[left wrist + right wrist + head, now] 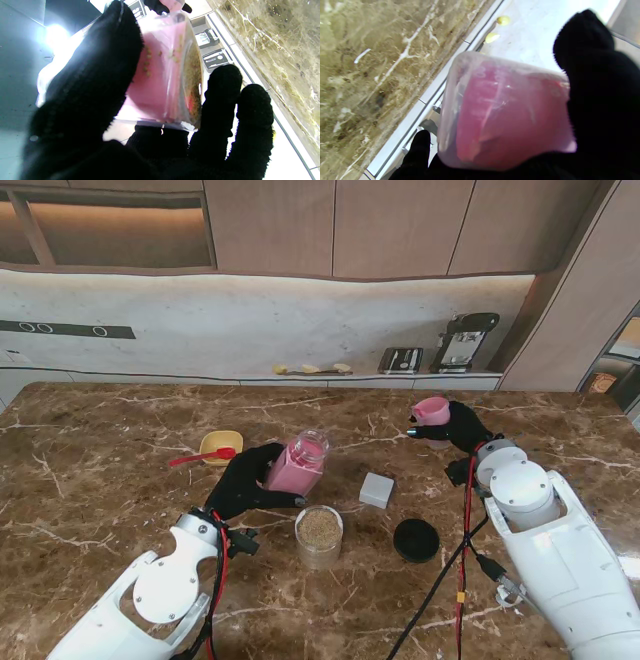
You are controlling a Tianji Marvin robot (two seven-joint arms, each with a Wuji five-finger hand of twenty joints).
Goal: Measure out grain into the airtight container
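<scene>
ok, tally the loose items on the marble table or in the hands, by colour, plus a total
Pink: 2, the pink-tinted clear jar in the left hand, and the small pink cup in the right hand
Yellow: 1, the yellow bowl
Red: 1, the red spoon
Clear: 1, the grain-filled clear container
Black: 1, the round black lid
Grey: 1, the grey block
Total: 7

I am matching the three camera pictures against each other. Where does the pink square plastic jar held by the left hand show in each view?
Stand view: pink square plastic jar, tilted in the left hand, just beyond the round grain container.
Left wrist view: fills the centre, grain inside.
Right wrist view: not in it; the right hand holds a pink cup.
Shared landmark: brown marble table.
</scene>
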